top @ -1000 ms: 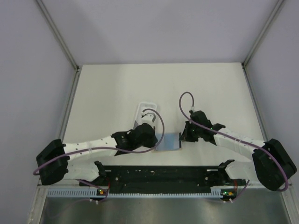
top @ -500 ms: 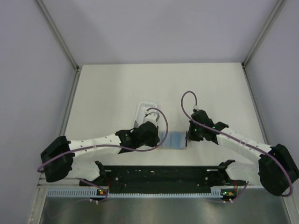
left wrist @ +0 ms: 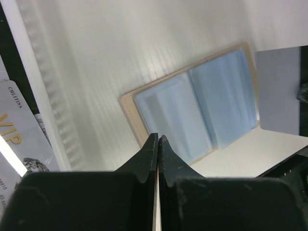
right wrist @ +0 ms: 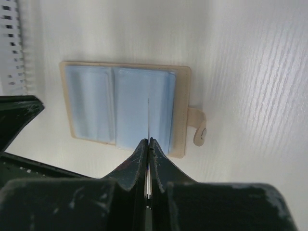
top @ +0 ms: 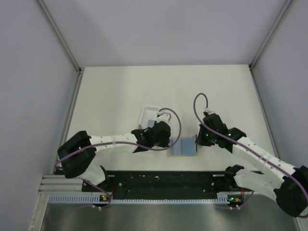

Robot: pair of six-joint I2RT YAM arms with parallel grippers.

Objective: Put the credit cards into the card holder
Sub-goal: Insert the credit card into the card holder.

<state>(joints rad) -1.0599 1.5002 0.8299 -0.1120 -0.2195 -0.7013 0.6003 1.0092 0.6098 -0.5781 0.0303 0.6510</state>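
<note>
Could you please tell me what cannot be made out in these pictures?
- Right wrist view: the thin grey credit card in the shut right gripper is edge-on, its face hidden.
- Left wrist view: the silvery VIP cards are cut off by the left edge; their count is unclear. Whether the shut left gripper holds anything cannot be told.
- Top view: the tan folding card holder, light blue inside, is too small to see into its pockets.

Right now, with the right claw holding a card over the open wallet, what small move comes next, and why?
Probably ease the right claw down so the card slides edge-first into a blue pocket of the wallet. The card hangs edge-on above the wallet, which lies open and flat, and it is not yet in.
</note>
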